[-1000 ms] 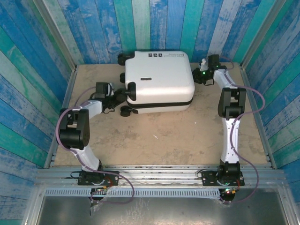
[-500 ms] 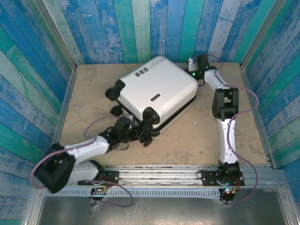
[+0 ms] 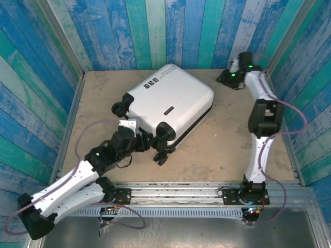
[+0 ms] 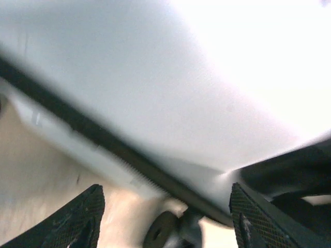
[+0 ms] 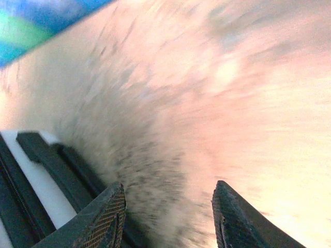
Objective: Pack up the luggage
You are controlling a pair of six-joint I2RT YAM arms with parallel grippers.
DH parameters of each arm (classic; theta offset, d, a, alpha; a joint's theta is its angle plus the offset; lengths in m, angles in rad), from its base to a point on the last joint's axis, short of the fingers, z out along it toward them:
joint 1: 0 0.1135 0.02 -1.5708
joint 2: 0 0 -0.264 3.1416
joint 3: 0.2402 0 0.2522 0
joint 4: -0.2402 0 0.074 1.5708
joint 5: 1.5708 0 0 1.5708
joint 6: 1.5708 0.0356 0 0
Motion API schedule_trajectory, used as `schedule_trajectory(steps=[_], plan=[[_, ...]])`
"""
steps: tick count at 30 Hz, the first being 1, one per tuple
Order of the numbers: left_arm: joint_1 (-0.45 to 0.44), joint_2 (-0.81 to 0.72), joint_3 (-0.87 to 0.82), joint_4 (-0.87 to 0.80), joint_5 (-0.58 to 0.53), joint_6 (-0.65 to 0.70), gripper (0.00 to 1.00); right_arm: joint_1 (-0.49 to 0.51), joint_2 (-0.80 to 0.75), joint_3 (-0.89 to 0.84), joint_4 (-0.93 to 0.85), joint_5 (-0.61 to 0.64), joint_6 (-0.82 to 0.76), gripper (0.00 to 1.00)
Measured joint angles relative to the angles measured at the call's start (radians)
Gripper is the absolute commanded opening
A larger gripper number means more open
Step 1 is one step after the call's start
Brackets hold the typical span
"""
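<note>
The luggage (image 3: 170, 98) is a white hard-shell suitcase, closed, lying flat and turned diagonally on the table. My left gripper (image 3: 146, 143) sits at its near corner beside the black wheels (image 3: 164, 132). In the left wrist view the left gripper (image 4: 166, 188) is open. Its fingers (image 4: 83, 217) stand wide on either side of a wheel (image 4: 163, 235) under the white shell (image 4: 170, 77) and touch nothing. My right gripper (image 3: 223, 77) hovers at the back right, clear of the suitcase. In its own view the right gripper (image 5: 169, 185) is open over bare table, the luggage's edge (image 5: 31, 191) at lower left.
Blue and green plank walls (image 3: 170, 31) enclose the tan table (image 3: 217, 150) on three sides. A metal rail (image 3: 176, 194) with both arm bases runs along the near edge. Bare table lies right of and in front of the suitcase.
The suitcase has been turned from square to diagonal. My left arm swung to its near corner. My right gripper drew back from the suitcase's far corner toward the right wall and opened wider.
</note>
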Motion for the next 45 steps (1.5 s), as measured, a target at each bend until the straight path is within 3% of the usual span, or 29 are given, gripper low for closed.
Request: schedule_trajectory(steps=[3,6,11,13,16,18,23,27,31,40,45], plan=[[0.0,0.013,0.176,-0.076,0.033,0.12,0.68,-0.079,-0.121,-0.086,0.005,0.036,-0.001,0.47],[-0.001,0.032,0.333,-0.154,0.015,0.215,0.67,-0.092,-0.236,-0.213,0.016,0.038,-0.008,0.44],[0.014,0.078,0.569,-0.21,-0.277,0.302,0.85,-0.042,-0.431,-0.568,0.069,-0.009,-0.004,0.4],[0.135,0.142,0.676,-0.227,-0.334,0.342,0.86,-0.026,-0.5,-0.707,0.082,-0.022,0.008,0.39],[0.484,0.299,0.821,-0.224,-0.215,0.357,0.86,-0.013,-0.608,-0.873,0.1,-0.026,0.034,0.37],[0.661,0.432,0.872,-0.215,-0.117,0.357,0.84,-0.002,-0.679,-0.941,0.108,-0.025,0.05,0.35],[0.877,0.788,0.909,-0.195,0.187,0.344,0.73,0.078,-0.777,-1.017,0.169,-0.019,0.101,0.34],[0.939,1.019,0.903,-0.193,0.416,0.335,0.65,0.156,-0.721,-1.023,0.237,-0.024,0.144,0.34],[0.931,1.118,0.881,-0.189,0.552,0.341,0.64,0.197,-0.601,-0.993,0.29,-0.048,0.176,0.34],[0.915,1.099,0.594,-0.027,0.72,0.338,0.63,0.212,-0.377,-0.851,0.356,-0.103,0.229,0.35],[0.879,0.968,0.422,0.048,0.723,0.32,0.63,0.201,-0.269,-0.683,0.371,-0.13,0.232,0.35]])
